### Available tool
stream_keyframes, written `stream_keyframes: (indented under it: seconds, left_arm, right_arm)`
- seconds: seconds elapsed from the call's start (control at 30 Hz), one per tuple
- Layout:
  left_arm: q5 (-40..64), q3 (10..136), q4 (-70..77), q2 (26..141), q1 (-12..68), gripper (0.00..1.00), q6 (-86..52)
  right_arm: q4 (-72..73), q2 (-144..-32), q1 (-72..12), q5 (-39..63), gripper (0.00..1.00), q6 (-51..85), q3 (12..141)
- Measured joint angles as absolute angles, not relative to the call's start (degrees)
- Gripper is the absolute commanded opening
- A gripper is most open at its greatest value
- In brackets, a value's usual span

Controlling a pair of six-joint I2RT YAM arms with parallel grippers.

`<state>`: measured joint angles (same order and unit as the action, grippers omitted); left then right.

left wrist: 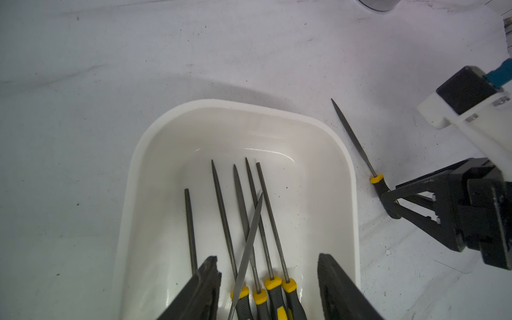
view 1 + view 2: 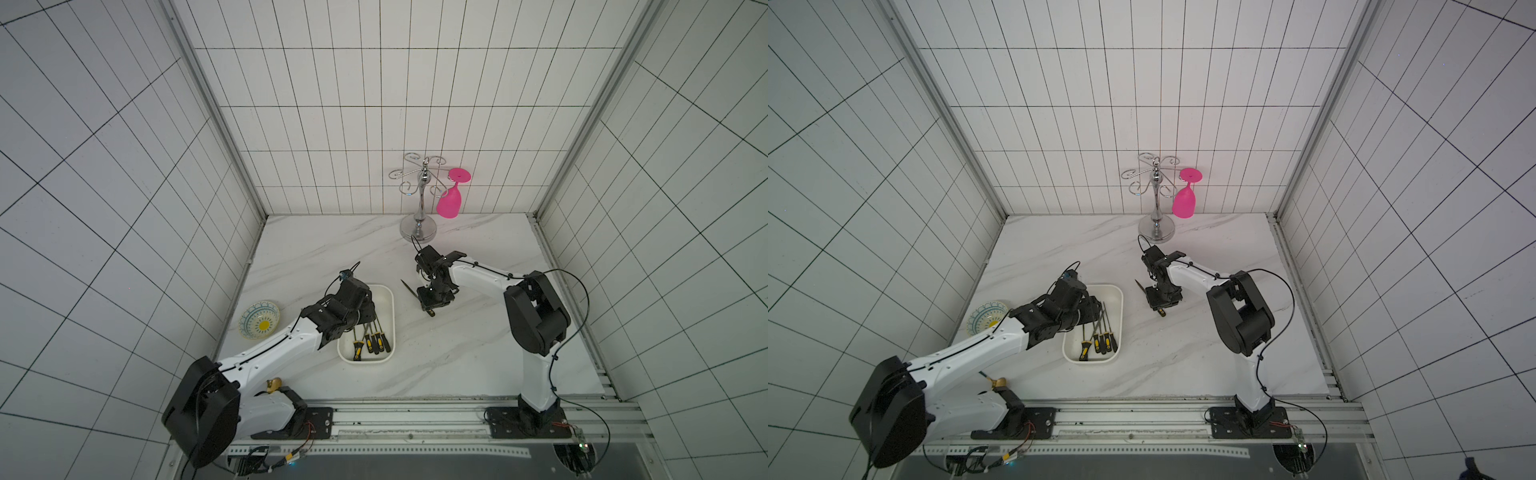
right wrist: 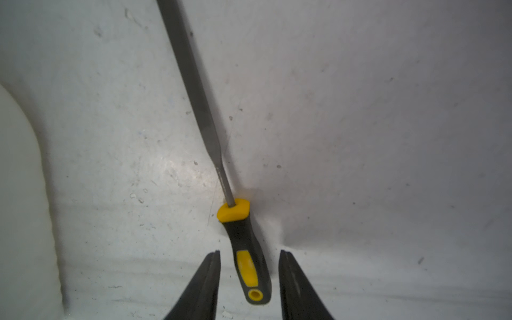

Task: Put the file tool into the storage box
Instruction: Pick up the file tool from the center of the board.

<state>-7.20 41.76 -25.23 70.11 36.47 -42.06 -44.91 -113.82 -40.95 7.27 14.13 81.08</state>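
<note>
One file tool [image 3: 246, 249], with a grey blade and a black-and-yellow handle, lies on the marble table just right of the storage box [image 2: 390, 316]. My right gripper [image 3: 250, 252] is open and straddles the handle, with a gap on each side. In both top views the blade [image 2: 409, 289] [image 2: 1140, 286] pokes out from under that gripper [image 2: 430, 305]. The white box [image 1: 352, 194] holds several files [image 1: 249, 221], one lying crossed over the others. My left gripper [image 1: 267, 259] hovers open over their handles and holds nothing.
A blue-and-yellow patterned dish [image 2: 259, 321] sits at the table's left edge. A chrome glass rack [image 2: 419, 208] with a pink glass [image 2: 451, 199] hanging upside down stands at the back, beyond the right arm. A small brass object [image 2: 274, 384] lies near the left arm's base.
</note>
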Motion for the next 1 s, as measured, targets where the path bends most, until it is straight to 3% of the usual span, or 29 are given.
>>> stream_keyframes:
  seconds: [0.27,0.5,0.77,1.0]
  left_arm:
    - [-7.68,43.42,-25.71,70.11,36.49,0.6,-42.06]
    - [-5.65,45.93,-21.89,69.38,36.47,0.65,-43.83]
    - [-2.48,45.93,-17.45,69.65,36.42,0.65,-44.82]
    - [-1.23,45.98,-14.39,71.53,36.42,0.66,-44.88]
  right_arm:
    - [-46.3,-115.15,-44.21,1.56,0.0,13.23,81.12]
    - [-47.27,-113.36,-44.71,1.83,0.0,12.64,80.71]
    - [-47.44,-101.65,-44.8,14.98,0.0,12.67,80.64]
    - [-47.48,-100.88,-45.89,22.52,0.0,11.66,81.03]
